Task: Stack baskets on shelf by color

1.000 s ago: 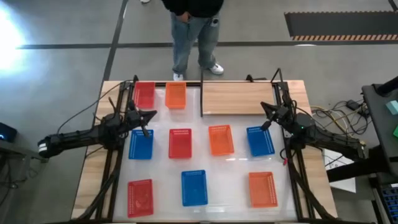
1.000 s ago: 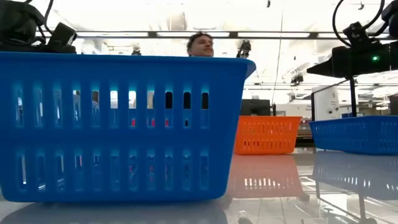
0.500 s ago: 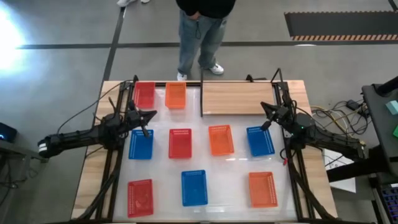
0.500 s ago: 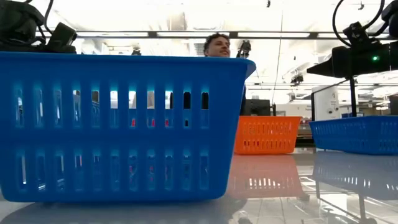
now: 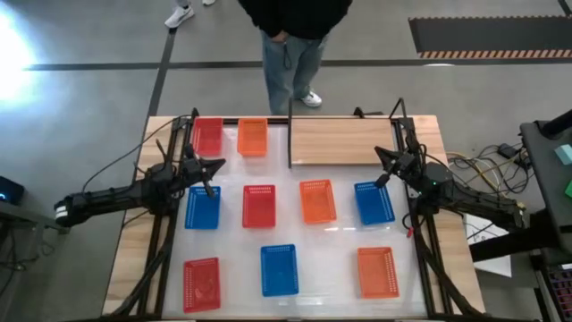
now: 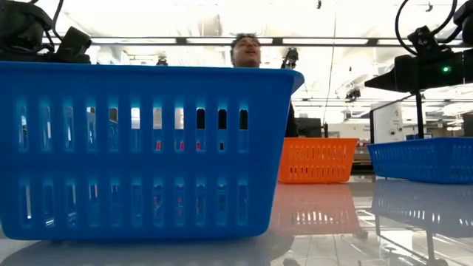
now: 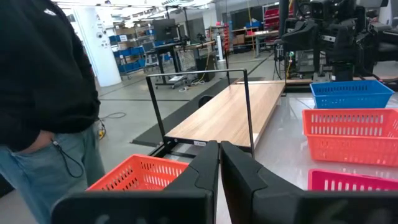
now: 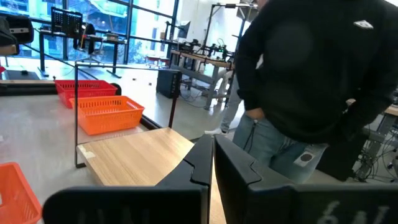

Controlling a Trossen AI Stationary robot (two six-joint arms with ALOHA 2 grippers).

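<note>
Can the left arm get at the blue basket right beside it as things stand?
Probably yes: the left gripper hangs just above the blue basket's far rim, fingers shut, with nothing between them.

Robotics lab: workbenches point(image 7: 245, 38), equipment racks point(image 7: 127, 55), glass walls point(image 8: 106, 31).

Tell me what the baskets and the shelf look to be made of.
The baskets, such as the near blue basket, look like moulded plastic: one solid colour, slotted walls, a slight sheen. The shelf looks like a light wood board, or a wood-look laminate, matte with faint grain lines, held by thin black posts, probably painted metal.
</note>
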